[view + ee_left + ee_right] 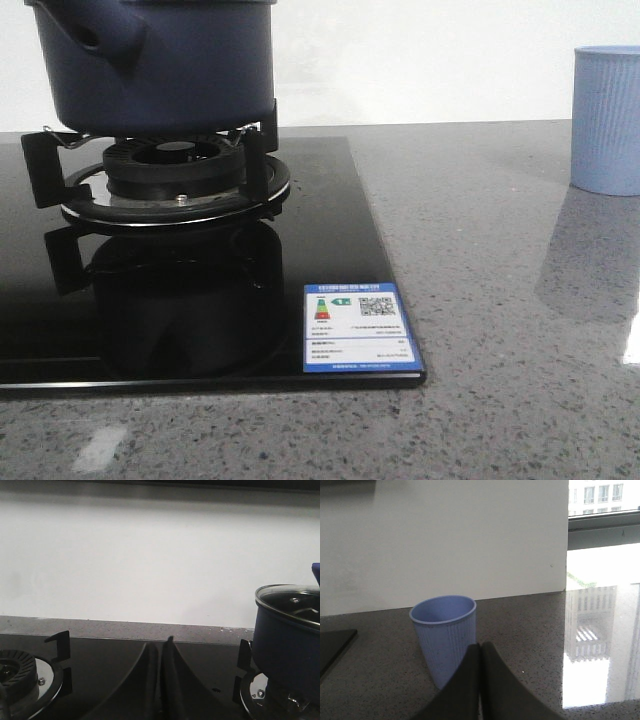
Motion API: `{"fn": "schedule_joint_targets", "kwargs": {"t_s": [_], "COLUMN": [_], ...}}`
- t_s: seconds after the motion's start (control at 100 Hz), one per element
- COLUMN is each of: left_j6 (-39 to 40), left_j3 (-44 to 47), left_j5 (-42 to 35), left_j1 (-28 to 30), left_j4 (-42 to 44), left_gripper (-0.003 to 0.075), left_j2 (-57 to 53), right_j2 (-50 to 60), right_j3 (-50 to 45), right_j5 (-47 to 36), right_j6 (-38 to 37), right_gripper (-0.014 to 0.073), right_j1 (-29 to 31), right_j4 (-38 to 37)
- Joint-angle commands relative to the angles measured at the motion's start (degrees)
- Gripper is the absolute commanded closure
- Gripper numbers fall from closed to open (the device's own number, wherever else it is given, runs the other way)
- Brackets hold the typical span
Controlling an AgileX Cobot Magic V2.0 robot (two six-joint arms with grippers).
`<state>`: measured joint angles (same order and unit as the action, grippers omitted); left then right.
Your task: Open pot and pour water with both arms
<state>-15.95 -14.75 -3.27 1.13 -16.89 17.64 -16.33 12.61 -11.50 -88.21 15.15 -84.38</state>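
Sitting lidded on burner, pot (287, 640) apart from closed left gripper (160, 647); right gripper (480, 652) closed.

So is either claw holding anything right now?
No. The left claw and right claw are both shut on nothing. The pot sits on the burner and the cup stands untouched.

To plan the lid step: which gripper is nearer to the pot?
Left. The left gripper sits over the hob, the pot beside it. The right gripper faces the blue cup, no pot in view.
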Motion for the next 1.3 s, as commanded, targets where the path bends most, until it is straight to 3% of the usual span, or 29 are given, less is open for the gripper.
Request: {"fn": "schedule_joint_targets", "kwargs": {"t_s": [0.0, 0.49, 0.66, 0.96, 1.02, 1.29], "left_j6": [0.1, 0.2, 8.9, 9.3, 9.8, 9.8], "left_j3": [-1.5, -1.3, 2.3, 15.5, 15.5, 15.4], "left_j5": [-4.1, -3.7, 2.3, 1.9, 6.3, 7.2], "left_j1": [0.0, 0.0, 0.0, 0.0, 0.0, 0.0], "left_j4": [-0.4, 0.2, 13.9, 14.1, 13.3, 11.0], "left_gripper": [0.074, 0.074, 0.074, 0.074, 0.074, 0.074], "left_j2": [0.4, 0.4, -4.8, -17.4, -19.7, -19.2], "right_j2": [-0.4, -0.4, -0.4, -0.4, -0.4, -0.5], "right_j3": [1.5, 1.5, 1.5, 1.5, 1.5, 1.5], "right_j5": [0.5, 0.5, 0.5, 0.5, 0.5, 0.1], "right_j6": [0.7, 0.7, 0.7, 0.7, 0.7, 0.7], "right_gripper": [0.0663, 0.0663, 0.0663, 0.0663, 0.0663, 0.0663], "right_j1": [0.5, 0.5, 0.5, 0.5, 0.5, 0.5], "right_j4": [0.3, 0.3, 0.3, 0.3, 0.3, 0.3]}}
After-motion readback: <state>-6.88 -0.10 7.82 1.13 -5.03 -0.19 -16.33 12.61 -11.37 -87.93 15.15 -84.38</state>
